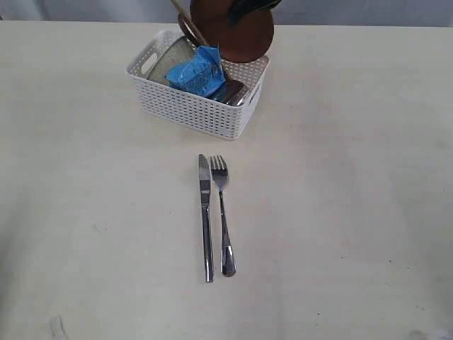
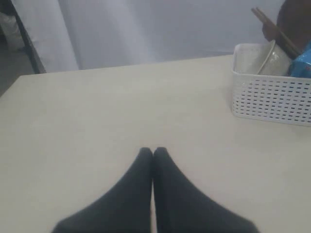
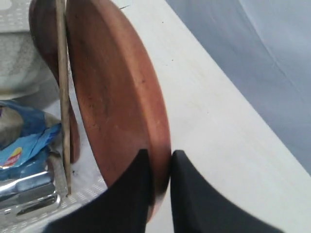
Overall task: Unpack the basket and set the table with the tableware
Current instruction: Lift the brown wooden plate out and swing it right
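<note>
Brown plate (image 3: 116, 97) stands on edge at the basket's (image 1: 191, 106) back right corner as the exterior view shows it. Its rim is pinched by the right end effector (image 3: 160, 156), jaws narrow, one finger each side. To do this step well, imo: lift straight up w/ a firm grip so the rim can't slip, clear the chopsticks (image 3: 61, 97) & wooden spoon (image 3: 41, 29) leaning just beside it, then lay it flat on the bench (image 1: 340, 212) near the knife (image 1: 205, 219) & fork (image 1: 223, 212), which lie side by side in front of the basket. Left end effector (image 2: 153, 151) is closed, empty, over bare bench, well apart. Count: 1 plate, 1 basket, 1 bowl (image 1: 170, 60), 1 steel cup (image 1: 237, 93), 1 spoon, 2 chopsticks, 1 knife, 1 fork, 1 blue chip bag (image 1: 198, 74).
</note>
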